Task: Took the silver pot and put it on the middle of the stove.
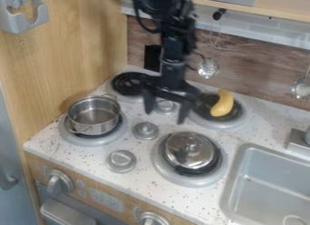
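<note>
The gripper (pixel 165 117) hangs over the middle of the stove top, its two fingers spread apart with nothing between them. To its lower left, the silver pot (pixel 94 115) stands upright on the front left burner (pixel 120 133), apart from the gripper. The pot is open at the top and looks empty inside. Small metal knobs, one of them a round knob (pixel 145 130), sit in the middle of the stove (pixel 136 149) between the burners.
A silver lid (pixel 189 150) lies on the front right burner. On the back right burner rests a yellow, curved toy vegetable (pixel 223 103). The back left burner (pixel 129 83) has a black coil. A sink (pixel 275 183) lies at the right, and ladles (pixel 208 68) hang at the back wall.
</note>
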Robot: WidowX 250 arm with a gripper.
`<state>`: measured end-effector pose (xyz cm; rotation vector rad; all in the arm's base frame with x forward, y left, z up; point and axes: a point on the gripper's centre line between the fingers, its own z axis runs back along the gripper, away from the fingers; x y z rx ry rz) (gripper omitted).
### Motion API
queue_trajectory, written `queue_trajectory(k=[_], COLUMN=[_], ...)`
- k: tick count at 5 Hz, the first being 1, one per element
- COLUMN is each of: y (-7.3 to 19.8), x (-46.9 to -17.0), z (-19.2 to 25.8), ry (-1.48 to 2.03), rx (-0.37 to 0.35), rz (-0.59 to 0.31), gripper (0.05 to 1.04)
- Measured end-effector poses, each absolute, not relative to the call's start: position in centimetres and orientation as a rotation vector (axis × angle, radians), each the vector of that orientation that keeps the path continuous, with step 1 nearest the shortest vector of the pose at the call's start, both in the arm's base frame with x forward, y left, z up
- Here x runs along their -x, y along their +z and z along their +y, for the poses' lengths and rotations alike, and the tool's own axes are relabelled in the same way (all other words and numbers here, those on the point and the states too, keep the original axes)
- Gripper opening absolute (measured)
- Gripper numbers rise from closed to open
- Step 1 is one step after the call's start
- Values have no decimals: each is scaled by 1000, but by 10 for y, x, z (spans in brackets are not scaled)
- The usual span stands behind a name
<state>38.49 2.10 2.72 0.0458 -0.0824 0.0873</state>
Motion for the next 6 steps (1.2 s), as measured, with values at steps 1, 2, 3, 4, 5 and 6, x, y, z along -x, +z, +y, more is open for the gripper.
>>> queue_trajectory(k=[1,2,3,4,5,6], y=[25,17,0,-10,-20,-21], x=[-387,-389,-390,-391,-393,-397], z=[46,65,76,95,99,100], ry=[160,216,264,323,342,345], rx=[-84,-126,-157,-162,-169,-168], rz=[-76,-55,-5,34,66,64], gripper=[998,998,998,998,998,958])
